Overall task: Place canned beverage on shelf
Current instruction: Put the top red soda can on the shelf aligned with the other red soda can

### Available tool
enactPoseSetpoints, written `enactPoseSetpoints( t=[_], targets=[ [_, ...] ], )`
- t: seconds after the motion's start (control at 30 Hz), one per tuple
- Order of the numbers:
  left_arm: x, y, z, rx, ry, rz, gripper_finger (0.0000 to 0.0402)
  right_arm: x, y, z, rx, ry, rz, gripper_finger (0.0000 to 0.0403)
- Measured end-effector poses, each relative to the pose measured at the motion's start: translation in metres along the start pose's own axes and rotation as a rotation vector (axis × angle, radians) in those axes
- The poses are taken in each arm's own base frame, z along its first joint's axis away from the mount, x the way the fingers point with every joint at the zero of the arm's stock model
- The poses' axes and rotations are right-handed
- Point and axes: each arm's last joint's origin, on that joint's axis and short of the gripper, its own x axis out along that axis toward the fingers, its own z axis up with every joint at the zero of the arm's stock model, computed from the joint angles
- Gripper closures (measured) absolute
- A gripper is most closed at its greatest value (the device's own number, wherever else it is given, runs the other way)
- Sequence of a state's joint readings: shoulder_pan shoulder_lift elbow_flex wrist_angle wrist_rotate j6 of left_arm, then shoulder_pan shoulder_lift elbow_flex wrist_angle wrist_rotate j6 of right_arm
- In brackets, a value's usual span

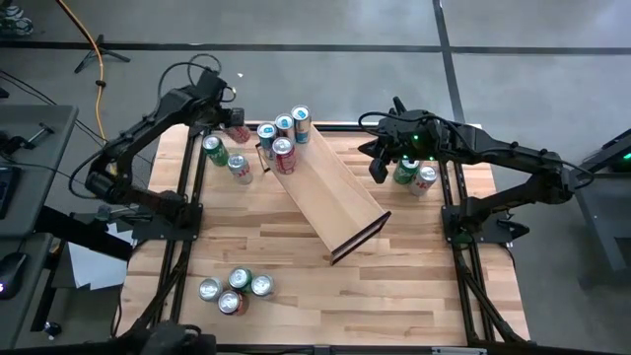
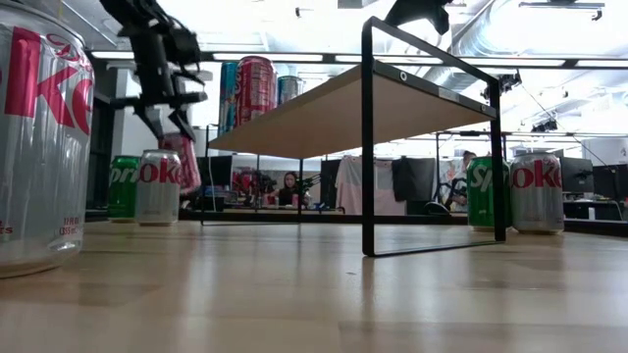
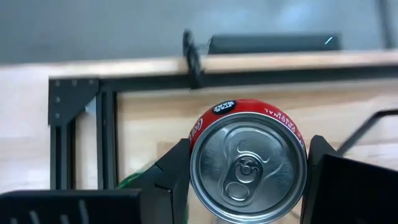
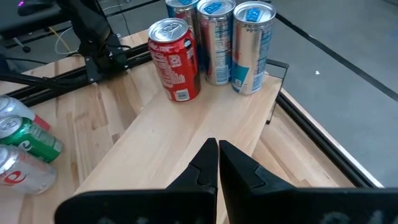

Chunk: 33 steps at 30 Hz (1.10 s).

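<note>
A red can (image 3: 247, 167) is held by my left gripper (image 1: 234, 122), shut on it, near the table's far left corner, just left of the shelf's far end. The shelf (image 1: 330, 192), a pale plank on a black frame, stands slantwise across the table's middle. Several cans (image 4: 216, 38) stand upright on its far end, one of them red (image 4: 175, 59). My right gripper (image 4: 217, 163) hovers shut just right of the shelf, touching nothing. My left gripper pinches the red can between its two fingers (image 3: 168, 183), one on each side of the wall just under the top rim (image 3: 195, 133). The fingers come from above, slanting down. The can (image 2: 183, 159) hangs tilted below them, top up.
A green can (image 1: 214, 150) and a silver one (image 1: 240, 168) stand on the table by the held can. Two more cans (image 1: 415, 174) stand at the far right, and several (image 1: 235, 290) cluster near the front left. Black frame rails (image 3: 74, 112) edge the table.
</note>
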State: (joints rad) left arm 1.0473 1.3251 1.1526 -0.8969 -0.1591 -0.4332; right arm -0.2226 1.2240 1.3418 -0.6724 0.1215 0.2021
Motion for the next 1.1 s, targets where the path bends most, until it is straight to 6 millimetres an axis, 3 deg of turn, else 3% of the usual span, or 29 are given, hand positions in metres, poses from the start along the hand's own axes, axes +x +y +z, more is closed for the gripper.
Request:
enactPoseSetpoints(
  t=[0.47,0.7,0.87,1.1],
  targets=[
    [-0.092,0.015,-0.008,-0.059,-0.415,-0.243,0.0284,0.0,0.0,0.0,0.008,-0.002,-0.01,0.0402],
    [-0.151,0.011,-0.006,-0.003,-0.703,-0.419,0.0284,0.0,0.0,0.001,0.011,-0.01,-0.008,0.0402],
    [-0.195,-0.007,-0.005,0.14,-0.834,-0.605,0.0284,0.0,0.0,0.003,0.011,-0.035,-0.003,0.0402],
    [-0.232,-0.061,-0.019,0.41,-0.8,-0.825,0.0284,-0.001,0.0,0.004,0.002,-0.047,-0.001,0.0402]
  ],
)
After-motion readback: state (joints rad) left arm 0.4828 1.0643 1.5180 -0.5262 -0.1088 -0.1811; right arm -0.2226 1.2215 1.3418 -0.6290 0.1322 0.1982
